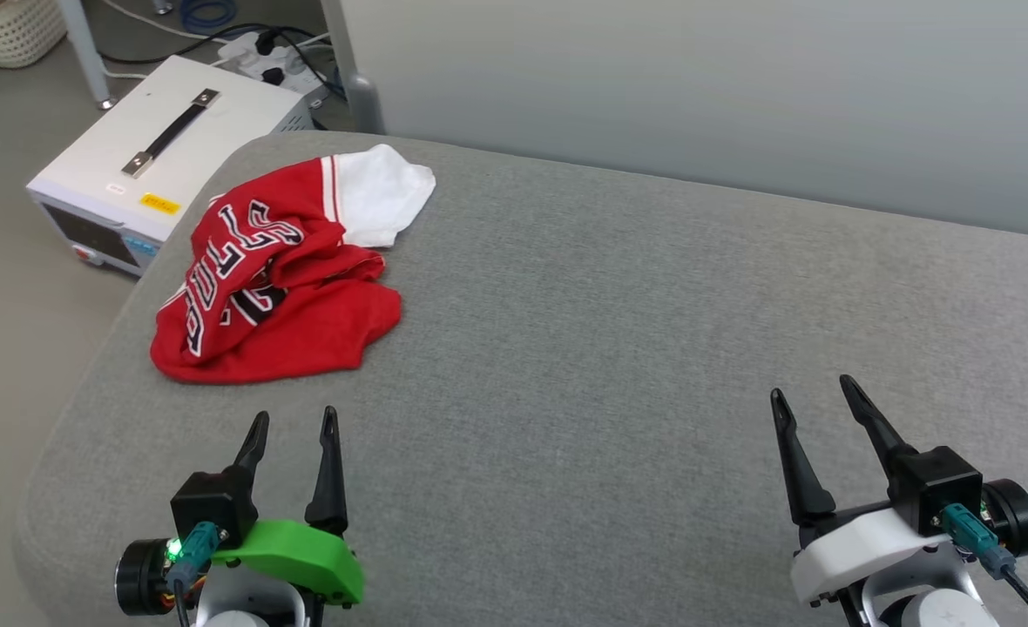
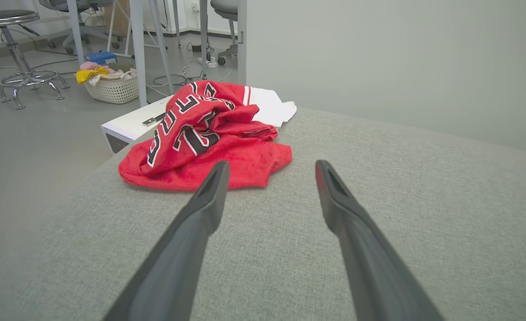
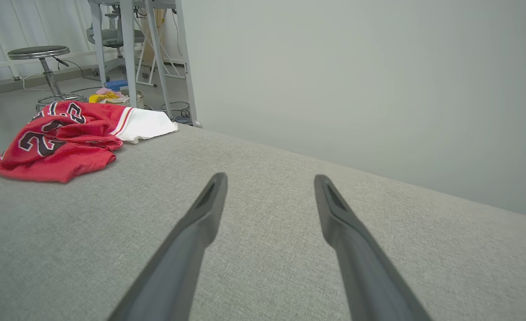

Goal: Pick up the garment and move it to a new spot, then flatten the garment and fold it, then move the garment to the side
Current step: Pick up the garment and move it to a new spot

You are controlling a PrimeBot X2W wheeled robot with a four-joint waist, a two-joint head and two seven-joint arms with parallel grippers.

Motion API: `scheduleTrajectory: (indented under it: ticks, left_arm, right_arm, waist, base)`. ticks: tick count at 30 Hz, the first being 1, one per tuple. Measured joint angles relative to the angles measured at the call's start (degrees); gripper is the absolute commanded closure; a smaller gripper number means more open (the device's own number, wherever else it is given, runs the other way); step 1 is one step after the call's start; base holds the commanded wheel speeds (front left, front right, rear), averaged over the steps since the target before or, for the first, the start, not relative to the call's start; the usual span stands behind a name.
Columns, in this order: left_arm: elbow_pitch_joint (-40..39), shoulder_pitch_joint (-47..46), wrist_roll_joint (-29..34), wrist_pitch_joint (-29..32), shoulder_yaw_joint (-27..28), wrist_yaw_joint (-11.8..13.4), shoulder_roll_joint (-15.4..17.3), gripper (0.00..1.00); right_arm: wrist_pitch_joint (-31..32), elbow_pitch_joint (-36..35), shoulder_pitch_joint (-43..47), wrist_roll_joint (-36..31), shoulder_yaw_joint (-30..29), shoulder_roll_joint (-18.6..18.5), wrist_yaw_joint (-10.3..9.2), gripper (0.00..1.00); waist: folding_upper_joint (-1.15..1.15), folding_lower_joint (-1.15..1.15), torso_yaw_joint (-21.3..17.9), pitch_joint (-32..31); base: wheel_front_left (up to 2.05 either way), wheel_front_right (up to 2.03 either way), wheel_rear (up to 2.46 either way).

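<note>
The garment (image 1: 279, 279) lies crumpled at the far left of the grey padded surface (image 1: 618, 348), red with black white-outlined lettering and one white sleeve toward the back. It also sits just beyond the fingers in the left wrist view (image 2: 209, 138) and far left in the right wrist view (image 3: 62, 138). My left gripper (image 1: 294, 422) is open, a short way in front of the garment's near edge, holding nothing. My right gripper (image 1: 814, 390) is open at the lower right, far from the garment, holding nothing.
A white box with a black handle (image 1: 157, 148) stands on the floor just past the surface's left corner, with cables behind it. A woven basket (image 2: 113, 87) and a stool (image 2: 18, 44) stand farther off. A pale wall (image 1: 706, 87) backs the surface.
</note>
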Motion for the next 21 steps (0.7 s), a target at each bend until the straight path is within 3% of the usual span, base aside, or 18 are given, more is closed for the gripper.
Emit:
scheduleTrajectory:
  ticks: [21]
  left_arm:
    - [2.0, 0.0, -1.2, -2.4, -1.3, -1.0, 0.0, 0.00]
  right_arm:
    - [-2.3, 1.4, -0.1, -0.4, 2.7, 0.0, 0.00, 0.00]
  waist:
    - [0.00, 0.00, 12.7, -0.1]
  base:
    - [0.00, 0.00, 0.00]
